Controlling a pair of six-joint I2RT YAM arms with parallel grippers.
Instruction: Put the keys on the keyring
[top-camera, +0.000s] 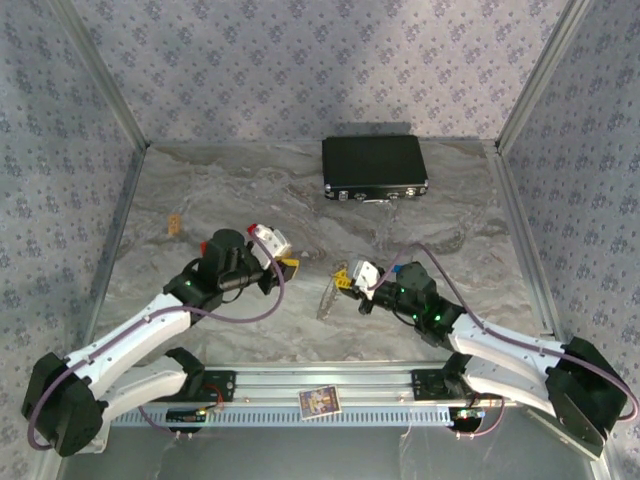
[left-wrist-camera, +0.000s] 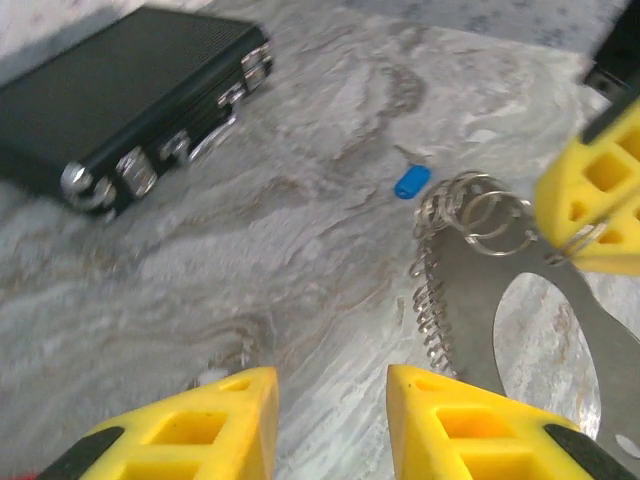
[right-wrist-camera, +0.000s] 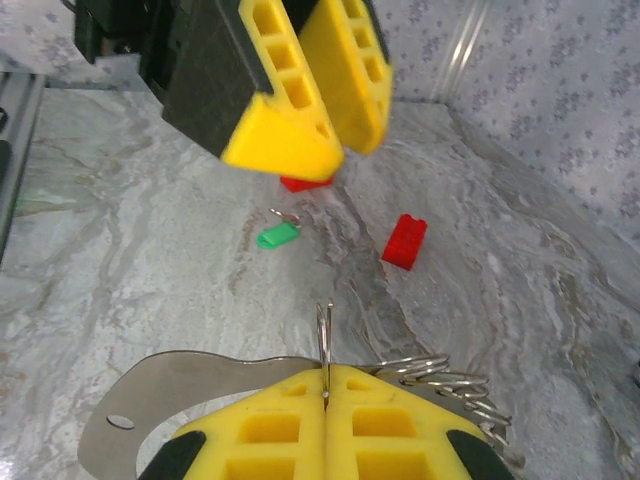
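My right gripper (right-wrist-camera: 325, 378) is shut on one upright split ring of the keyring (right-wrist-camera: 150, 395), a flat silvery plate with an oval hole and several wire rings (left-wrist-camera: 470, 212). It holds the keyring well above the table centre (top-camera: 328, 298). The green key (right-wrist-camera: 278, 235) lies on the marble beyond the keyring. The blue key (left-wrist-camera: 411, 181) lies close beside the rings. My left gripper (left-wrist-camera: 330, 378) hovers open and empty facing the keyring, a short way left of the right gripper (top-camera: 347, 284). In the top view the left gripper (top-camera: 284, 267) sits left of centre.
A black rectangular case (top-camera: 375, 168) lies at the back of the table. Two small red blocks (right-wrist-camera: 404, 241) lie near the green key, one (right-wrist-camera: 305, 183) under the left gripper. A small tan piece (top-camera: 175, 224) sits far left. Metal frame rails border the marble.
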